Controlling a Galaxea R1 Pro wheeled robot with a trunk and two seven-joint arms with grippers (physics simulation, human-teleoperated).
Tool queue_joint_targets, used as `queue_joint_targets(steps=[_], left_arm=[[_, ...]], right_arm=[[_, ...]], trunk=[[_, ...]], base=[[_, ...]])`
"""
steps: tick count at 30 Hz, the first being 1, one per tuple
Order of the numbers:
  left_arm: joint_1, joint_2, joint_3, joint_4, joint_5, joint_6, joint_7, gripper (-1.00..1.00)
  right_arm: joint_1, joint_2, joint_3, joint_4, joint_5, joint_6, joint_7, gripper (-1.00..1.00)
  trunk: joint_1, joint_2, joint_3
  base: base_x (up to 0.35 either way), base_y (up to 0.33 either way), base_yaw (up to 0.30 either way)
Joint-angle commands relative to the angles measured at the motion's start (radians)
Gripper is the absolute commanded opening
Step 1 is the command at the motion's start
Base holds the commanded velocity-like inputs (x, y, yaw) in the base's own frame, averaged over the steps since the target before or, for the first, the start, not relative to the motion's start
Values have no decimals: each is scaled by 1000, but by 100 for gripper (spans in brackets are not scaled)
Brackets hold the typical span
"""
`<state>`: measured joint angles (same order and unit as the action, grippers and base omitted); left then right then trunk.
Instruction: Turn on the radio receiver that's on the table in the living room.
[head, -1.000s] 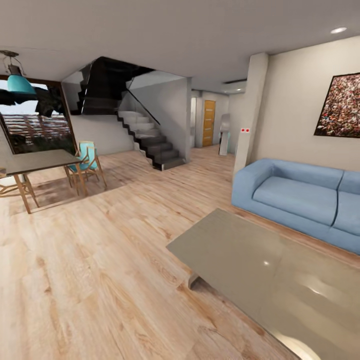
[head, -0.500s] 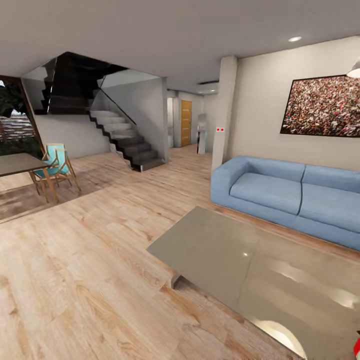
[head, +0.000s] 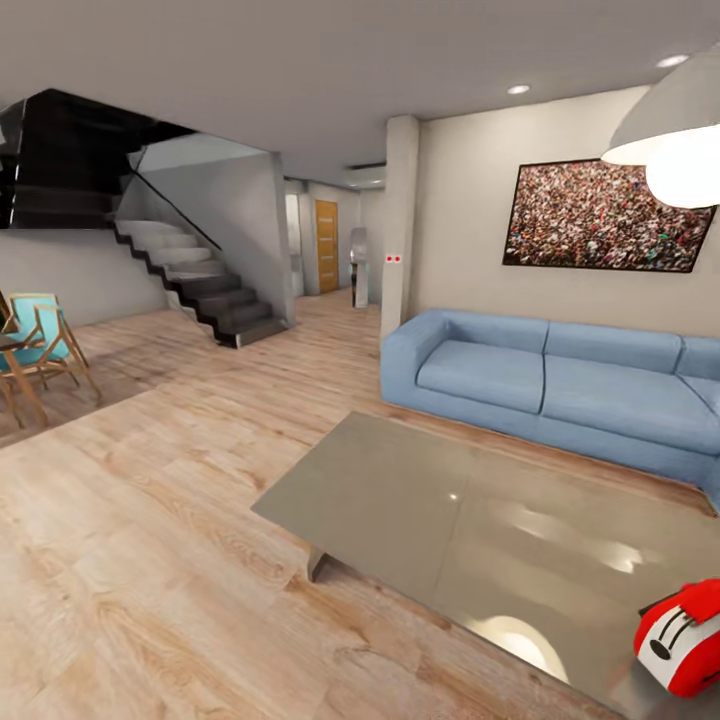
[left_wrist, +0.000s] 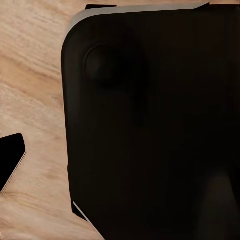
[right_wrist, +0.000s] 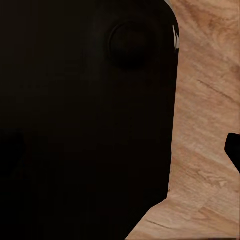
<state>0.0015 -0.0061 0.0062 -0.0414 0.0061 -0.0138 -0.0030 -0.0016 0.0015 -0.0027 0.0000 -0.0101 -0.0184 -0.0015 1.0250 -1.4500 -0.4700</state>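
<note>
While the radio (head: 682, 637) sits untouched at the table's (head: 400, 490) near corner, approach remains; gripper states cannot be told.

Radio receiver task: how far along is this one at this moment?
Early stage. Done: the robot is in the living room, with the table and blue sofa ahead. In hand: locating the target; the radio receiver sits on the table at the head view's lower right edge. Left: approaching, reaching and switching it on; nothing touches it.
</note>
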Motion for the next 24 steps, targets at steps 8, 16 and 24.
queue_joint_targets(steps=[8,16,24], left_arm=[[0,0,0,0,0,0,0,100],[0,0,0,0,0,0,0,100],[0,0,0,0,0,0,0,100]], right_arm=[[0,0,0,0,1,0,0,100],[0,0,0,0,0,0,0,100],[0,0,0,0,0,0,0,100]], trunk=[[0,0,0],[0,0,0],[0,0,0]], base=[[0,0,-293],[0,0,-293],[0,0,-293]])
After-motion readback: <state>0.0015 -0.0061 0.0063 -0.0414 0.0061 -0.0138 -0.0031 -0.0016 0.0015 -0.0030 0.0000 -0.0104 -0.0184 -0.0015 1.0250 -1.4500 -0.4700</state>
